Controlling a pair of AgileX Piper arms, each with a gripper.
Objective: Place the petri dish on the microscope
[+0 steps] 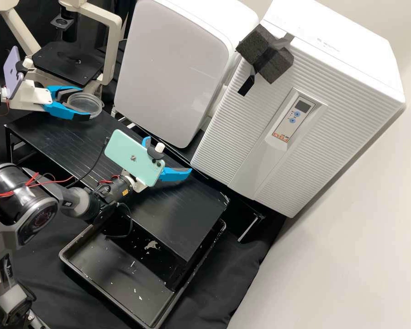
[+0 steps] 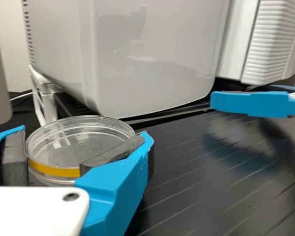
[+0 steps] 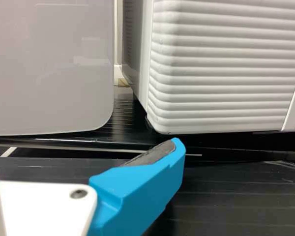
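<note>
One petri dish [image 1: 84,106], one microscope [image 1: 69,63], two phones [image 1: 127,160] and two white appliances [image 1: 169,68] are seen. The black tabletop [image 1: 178,219] is set above a black tray [image 1: 109,274], a pale wall [image 1: 360,237] at right. The dish (clear, round, yellow-banded) is pinched in the jaws of the left gripper [image 1: 84,103], near the microscope; those of the right gripper [image 1: 169,156] are spread.

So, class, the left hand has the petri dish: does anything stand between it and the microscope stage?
Nothing separate visibly stands between the petri dish and the microscope stage. One finger of the left hand lies on the dish's stage side; the pale upright rises beside the stage.
</note>
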